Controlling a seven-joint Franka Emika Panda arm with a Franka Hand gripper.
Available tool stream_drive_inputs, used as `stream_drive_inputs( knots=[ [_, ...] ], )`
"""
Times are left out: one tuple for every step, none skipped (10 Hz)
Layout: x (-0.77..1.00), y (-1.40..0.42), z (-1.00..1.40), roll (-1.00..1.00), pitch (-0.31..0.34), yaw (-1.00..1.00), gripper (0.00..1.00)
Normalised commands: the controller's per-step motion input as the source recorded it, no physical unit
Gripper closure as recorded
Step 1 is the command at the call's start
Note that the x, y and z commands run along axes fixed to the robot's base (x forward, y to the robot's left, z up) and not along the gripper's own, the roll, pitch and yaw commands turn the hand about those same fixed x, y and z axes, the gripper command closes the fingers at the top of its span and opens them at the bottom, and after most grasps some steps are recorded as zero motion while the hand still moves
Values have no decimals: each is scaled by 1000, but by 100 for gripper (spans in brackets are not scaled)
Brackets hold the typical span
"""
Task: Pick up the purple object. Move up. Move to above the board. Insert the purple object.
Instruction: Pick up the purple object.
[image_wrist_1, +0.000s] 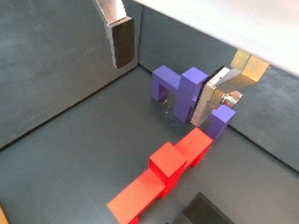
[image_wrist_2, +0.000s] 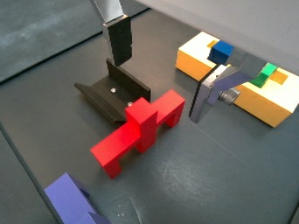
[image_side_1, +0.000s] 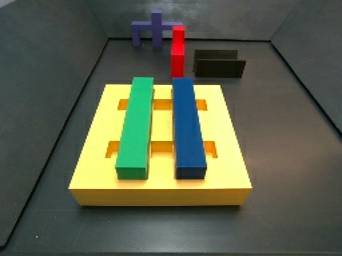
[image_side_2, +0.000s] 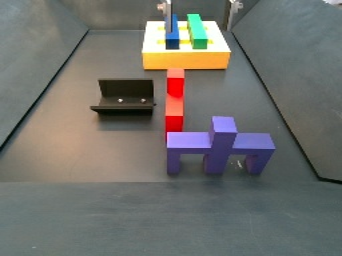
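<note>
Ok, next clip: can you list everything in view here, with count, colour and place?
board: 1, yellow, flat on the floor, at the opposite end from the purple object.
green bar: 1, green, lying lengthwise on the board.
blue bar: 1, blue, lying on the board beside the green bar.
red block: 1, red, on the floor between the board and the purple object.
purple object: 1, purple, standing on the floor past the red block, not yet picked up.
fixture: 1, black, on the floor to one side of the red block.
end effector: 1, silver fingers with dark pads, open and holding nothing, high above the floor by the red block in the wrist views.
</note>
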Motion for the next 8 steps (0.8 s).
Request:
stream_drive_inputs(
  knots=[
    [0, 83, 0, 0, 0, 0, 0],
    [37, 191, -17, 0, 11, 0, 0],
    [26, 531, 0, 0, 34, -111, 0],
    [20, 526, 0, -63, 40, -83, 0],
    [0, 571, 0, -37, 31, -97, 0],
    [-17, 711, -31, -63, 0, -60, 0],
    [0, 740, -49, -61, 0, -74, 0],
    [-46, 663, -46, 0, 0, -77, 0]
  ],
)
